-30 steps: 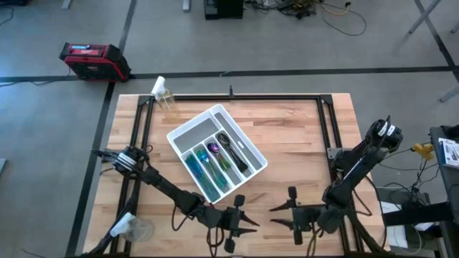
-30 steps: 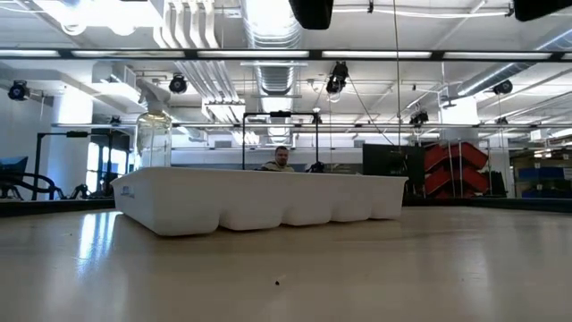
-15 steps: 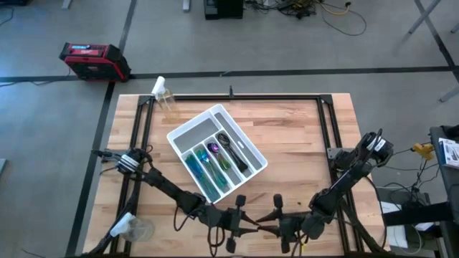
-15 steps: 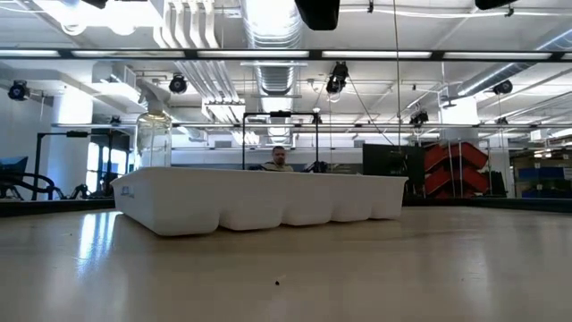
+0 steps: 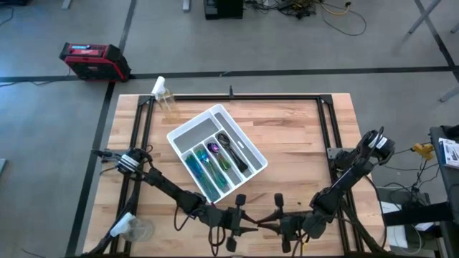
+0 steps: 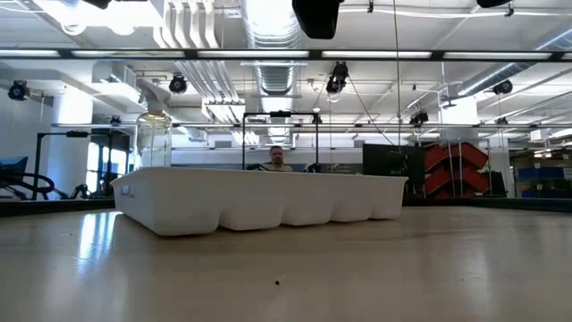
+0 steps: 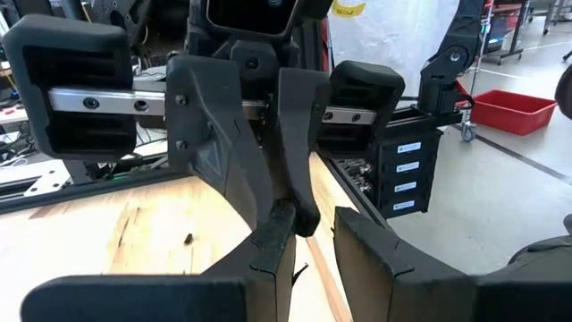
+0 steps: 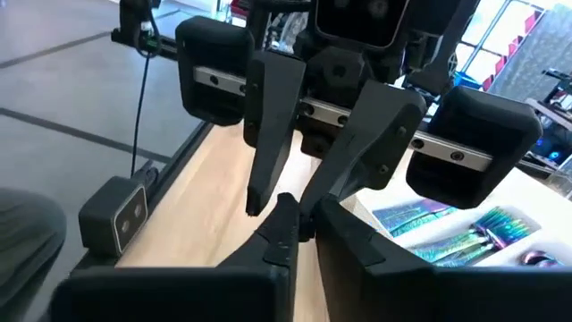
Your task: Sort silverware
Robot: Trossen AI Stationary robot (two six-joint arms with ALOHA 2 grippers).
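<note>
The silverware [image 5: 213, 161], teal, purple and dark pieces, lies in the compartments of the white tray [image 5: 188, 127] at the table's middle left. It also shows in the right wrist view [image 8: 456, 231]. In the low view only the tray's wall [image 6: 259, 199] shows. My left gripper [image 5: 254, 221] and my right gripper [image 5: 262, 217] face each other at the table's near edge. Both are open, and their fingers interleave. No silverware is between them. In the left wrist view one finger [image 7: 299, 170] of the right gripper stands between my left gripper's [image 7: 313, 243] own fingers. My left gripper has one fingertip [image 7: 275, 234] right against the tip of a right-gripper finger; whether they touch, I cannot tell. My right gripper [image 8: 308, 228] comes level from the table's right, its fingers lying beside the left gripper's fingers [image 8: 268, 134]; touching or apart, I cannot tell.
A clear spray bottle [image 5: 165, 97] stands at the far left corner, also seen behind the tray [image 6: 154, 136]. A clear plastic cup [image 5: 133, 228] lies at the near left corner. A black frame [image 5: 237, 98] rims the table. A person [image 6: 278, 158] sits beyond the table.
My right gripper has gone toward the table's left edge, along the near edge, up to my left gripper, and its fingers now interleave with the left one's. It has then kept still. The silverware and tray have not moved.
</note>
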